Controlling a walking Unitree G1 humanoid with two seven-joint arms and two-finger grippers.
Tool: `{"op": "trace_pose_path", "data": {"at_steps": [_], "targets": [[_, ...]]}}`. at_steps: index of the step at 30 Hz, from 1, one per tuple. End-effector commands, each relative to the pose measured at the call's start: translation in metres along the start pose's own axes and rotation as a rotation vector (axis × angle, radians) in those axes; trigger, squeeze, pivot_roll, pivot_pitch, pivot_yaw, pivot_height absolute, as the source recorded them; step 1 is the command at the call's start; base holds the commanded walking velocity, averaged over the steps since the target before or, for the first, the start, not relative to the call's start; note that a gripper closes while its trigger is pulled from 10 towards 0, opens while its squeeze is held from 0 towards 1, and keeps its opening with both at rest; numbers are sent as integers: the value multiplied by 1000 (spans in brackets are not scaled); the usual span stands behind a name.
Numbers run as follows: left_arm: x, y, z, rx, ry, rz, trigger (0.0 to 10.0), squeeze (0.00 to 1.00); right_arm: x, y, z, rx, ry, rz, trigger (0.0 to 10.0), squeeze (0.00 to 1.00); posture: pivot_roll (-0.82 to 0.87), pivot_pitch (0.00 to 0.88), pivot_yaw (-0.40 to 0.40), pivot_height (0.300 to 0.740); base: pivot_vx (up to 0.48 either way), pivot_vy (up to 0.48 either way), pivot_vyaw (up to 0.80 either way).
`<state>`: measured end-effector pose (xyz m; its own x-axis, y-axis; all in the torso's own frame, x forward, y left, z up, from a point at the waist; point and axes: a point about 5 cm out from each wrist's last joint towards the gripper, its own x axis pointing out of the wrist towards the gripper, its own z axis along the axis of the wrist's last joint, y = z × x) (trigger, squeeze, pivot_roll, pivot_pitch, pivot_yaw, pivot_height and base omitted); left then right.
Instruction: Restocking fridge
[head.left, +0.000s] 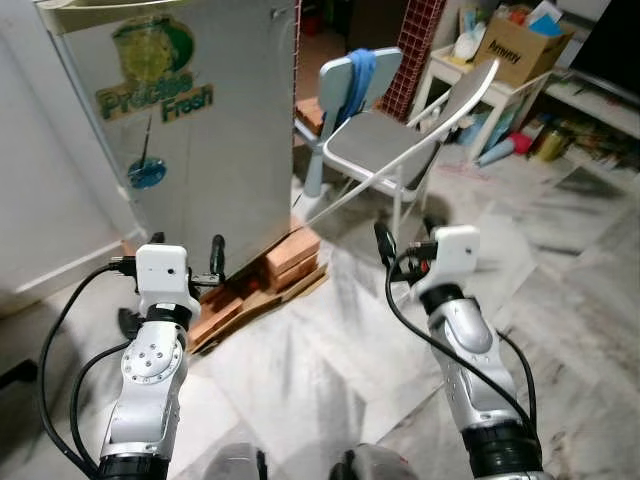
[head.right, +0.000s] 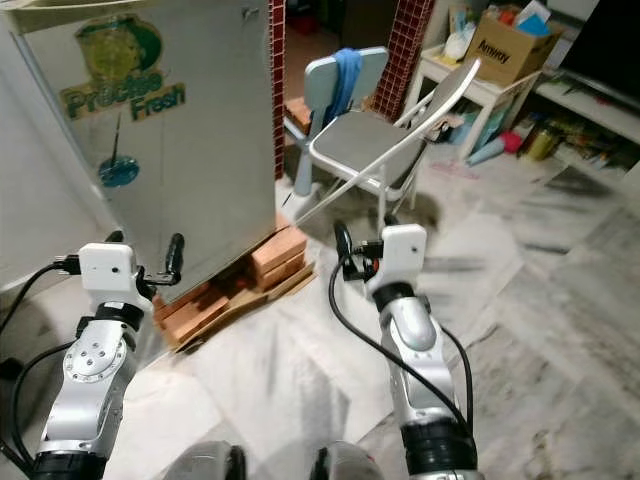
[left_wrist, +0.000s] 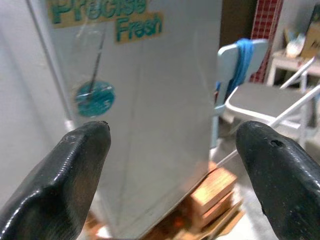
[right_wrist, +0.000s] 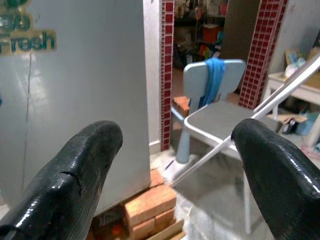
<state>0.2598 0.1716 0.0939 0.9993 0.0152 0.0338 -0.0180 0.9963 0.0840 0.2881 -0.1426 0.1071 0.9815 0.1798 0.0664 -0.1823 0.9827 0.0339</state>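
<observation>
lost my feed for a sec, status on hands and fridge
Left hand open, empty, close to the fridge. Right hand open, empty, facing the chair. Fridge door shut, on bricks. Chair beside fridge, on its right.

Fridge: silver fridge stands shut at the left, propped on bricks and wood.
Chair: grey folding chair just beside it, blue cloth draped over the light-blue chair behind.
Left tool: left tool raised near the door's lower part, fingers apart.
Right tool: right tool raised over the marble floor, fingers apart.
Desk: white desk behind carries a cardboard box.
</observation>
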Motion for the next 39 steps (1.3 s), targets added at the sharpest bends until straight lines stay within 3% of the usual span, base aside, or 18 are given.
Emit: {"op": "trace_pose_path", "data": {"at_steps": [1,9,15,17,22,31,34,39], "targets": [[-3,0,-1,20,8,-12,10000,0,-3,-5,-5,-11,26,-25,10000,0,91,79,-31,740,0,480,0],[0,1,-3,71,14,-28,10000,0,0,-8,-3,-115,9,-46,10000,0,93,72,12,740,0,165,0],[3,-1,-4,111,18,-84,10000,0,-5,-13,-5,-109,-4,-103,10000,0,67,55,51,740,0,0,0],[7,-4,-5,110,22,-91,10000,0,-8,-13,-11,-124,25,-131,10000,0,64,54,39,740,0,0,0],[11,-14,-5,78,13,-108,10000,0,-12,-6,-12,-61,28,-74,10000,0,63,56,-4,740,0,201,0],[14,-20,-3,59,-2,-111,10000,0,-6,-6,-12,-60,29,-59,10000,0,77,67,-44,740,0,469,0],[11,-22,0,89,-42,-161,10000,0,-3,-4,-10,-71,21,-48,10000,0,75,68,-51,740,331,346,0],[10,-27,-3,65,-32,-183,10000,0,-3,-2,-11,-74,29,-38,10000,0,70,73,-60,740,391,275,-640]]}}
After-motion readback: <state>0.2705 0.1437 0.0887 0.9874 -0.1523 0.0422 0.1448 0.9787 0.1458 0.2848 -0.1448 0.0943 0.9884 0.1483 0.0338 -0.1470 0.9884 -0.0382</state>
